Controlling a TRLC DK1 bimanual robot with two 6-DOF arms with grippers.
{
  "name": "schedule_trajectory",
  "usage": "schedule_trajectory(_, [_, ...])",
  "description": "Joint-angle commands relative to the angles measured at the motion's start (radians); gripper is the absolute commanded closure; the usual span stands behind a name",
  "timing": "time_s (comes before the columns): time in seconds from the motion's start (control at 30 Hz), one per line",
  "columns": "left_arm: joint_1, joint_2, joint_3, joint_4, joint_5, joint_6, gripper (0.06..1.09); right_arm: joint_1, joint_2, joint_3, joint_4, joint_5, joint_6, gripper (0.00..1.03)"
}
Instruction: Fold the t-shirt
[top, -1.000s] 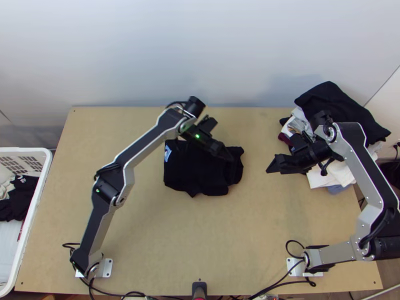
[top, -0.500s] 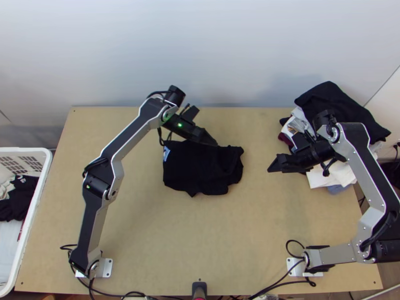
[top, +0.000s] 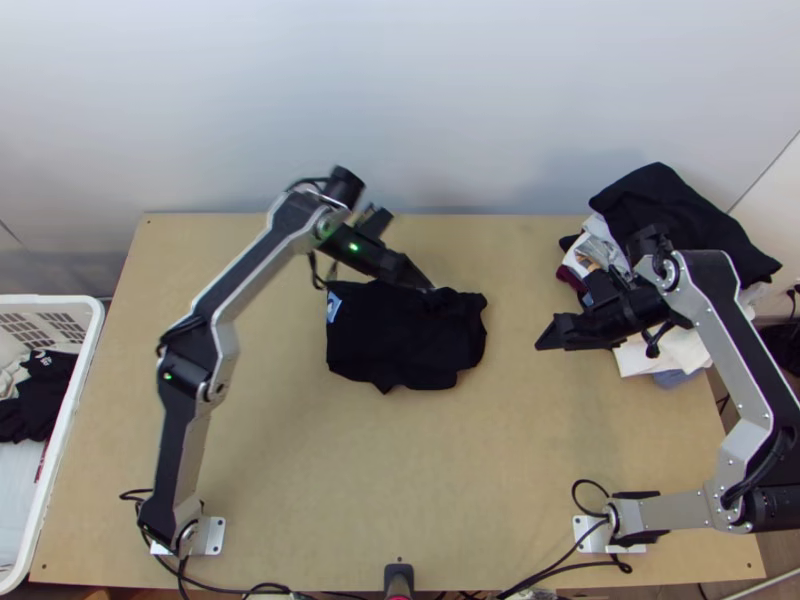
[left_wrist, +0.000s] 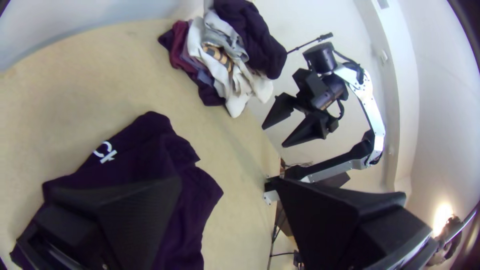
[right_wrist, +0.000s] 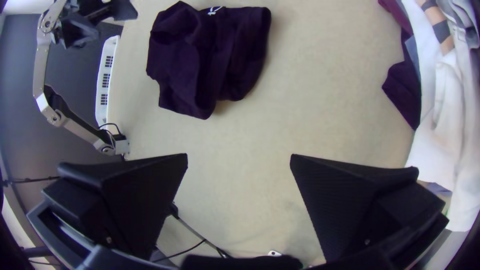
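The black t-shirt (top: 405, 340) lies bunched into a rough compact shape at mid-table, a light blue print patch at its upper left corner. My left gripper (top: 428, 284) is over the shirt's far edge. In the left wrist view the left gripper (left_wrist: 227, 182) stands open, with the shirt (left_wrist: 185, 200) behind one finger and nothing held. My right gripper (top: 540, 342) hangs to the right of the shirt, apart from it. In the right wrist view the right gripper (right_wrist: 239, 157) is open over bare wood, and the shirt (right_wrist: 235, 55) lies beyond its fingers.
A pile of clothes (top: 690, 215), black, white and maroon, lies at the table's far right corner, partly behind the right arm. A white basket (top: 85, 345) holding clothes stands off the left edge. Cables run along the near edge of the table (top: 330, 480).
My left gripper has drawn back from over the shirt toward the upper left, uncovering more of it. The right gripper has shifted only slightly. The shirt looks nearly the same.
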Motion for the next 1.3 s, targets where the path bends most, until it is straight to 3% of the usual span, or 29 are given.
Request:
schedule_trajectory(0.0, [0.11, -0.051, -0.031, -0.195, -0.008, 0.144, 0.21, 0.097, 0.024, 0.003, 0.019, -0.001, 0.004, 0.1])
schedule_trajectory(0.07, [0.136, -0.045, -0.06, -0.313, -0.006, 0.232, 0.37, 0.147, 0.056, 0.032, 0.019, 0.001, 0.005, 0.11])
schedule_trajectory(0.1, [0.142, -0.042, -0.085, -0.344, -0.006, 0.261, 0.49, 0.168, 0.073, 0.052, 0.02, 0.001, 0.005, 0.15])
schedule_trajectory(0.17, [0.15, -0.037, -0.14, -0.358, -0.005, 0.301, 0.84, 0.202, 0.113, 0.1, 0.025, -0.001, 0.01, 0.19])
schedule_trajectory(0.2, [0.153, -0.034, -0.157, -0.349, -0.006, 0.302, 0.97, 0.219, 0.128, 0.124, 0.036, -0.001, 0.011, 0.25])
schedule_trajectory(0.23, [0.153, -0.03, -0.163, -0.344, -0.008, 0.305, 1.01, 0.234, 0.14, 0.146, 0.052, -0.001, 0.013, 0.31])
schedule_trajectory(0.37, [0.139, -0.034, -0.165, -0.326, -0.028, 0.308, 1.05, 0.272, 0.182, 0.201, 0.168, -0.002, 0.051, 0.68])
schedule_trajectory(0.43, [0.119, -0.045, -0.195, -0.289, -0.106, 0.308, 1.05, 0.277, 0.211, 0.23, 0.21, -0.002, 0.067, 0.82])
schedule_trajectory(0.5, [0.102, -0.086, -0.284, -0.172, -0.224, 0.285, 1.05, 0.282, 0.249, 0.268, 0.217, -0.004, 0.068, 0.88])
schedule_trajectory(0.57, [0.088, -0.149, -0.404, 0.001, -0.382, 0.223, 1.05, 0.294, 0.281, 0.296, 0.217, -0.007, 0.07, 0.88])
schedule_trajectory(0.63, [0.081, -0.211, -0.505, 0.151, -0.479, 0.163, 1.04, 0.308, 0.303, 0.313, 0.217, -0.009, 0.07, 0.88])
schedule_trajectory(0.9, [0.044, -0.27, -0.64, 0.259, -0.557, 0.106, 1.05, 0.355, 0.399, 0.36, 0.258, -0.027, 0.104, 0.88])
schedule_trajectory(1.1, [-0.004, -0.301, -0.763, 0.322, -0.558, 0.063, 1.05, 0.423, 0.559, 0.501, 0.26, -0.044, 0.116, 0.88])
schedule_trajectory(1.27, [-0.028, -0.286, -0.786, 0.355, -0.617, 0.058, 1.05, 0.493, 0.654, 0.621, 0.258, -0.048, 0.151, 0.88])
